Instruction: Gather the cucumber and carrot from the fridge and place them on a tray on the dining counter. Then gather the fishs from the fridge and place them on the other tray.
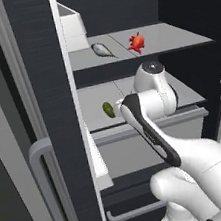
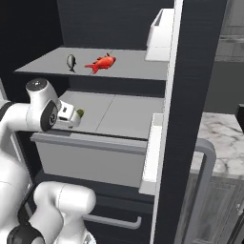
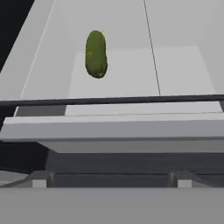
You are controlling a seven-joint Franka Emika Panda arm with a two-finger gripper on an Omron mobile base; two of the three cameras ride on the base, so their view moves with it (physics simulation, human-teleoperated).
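Fridge (image 1: 49,92) open, arm reaching at its lower shelf.
Red-orange fish (image 1: 136,42) and silver fish (image 1: 101,49) lie apart on the upper shelf; cucumber (image 3: 96,53) lies on the lower shelf; gripper (image 3: 111,183) jaws wide, empty, short of it.

The cucumber (image 2: 80,113) is in plain view ahead of the jaws; the fridge (image 1: 53,116) runs past every edge.

grey cabinet doors (image 2: 214,209) w/ dark gaps, low right, by open door
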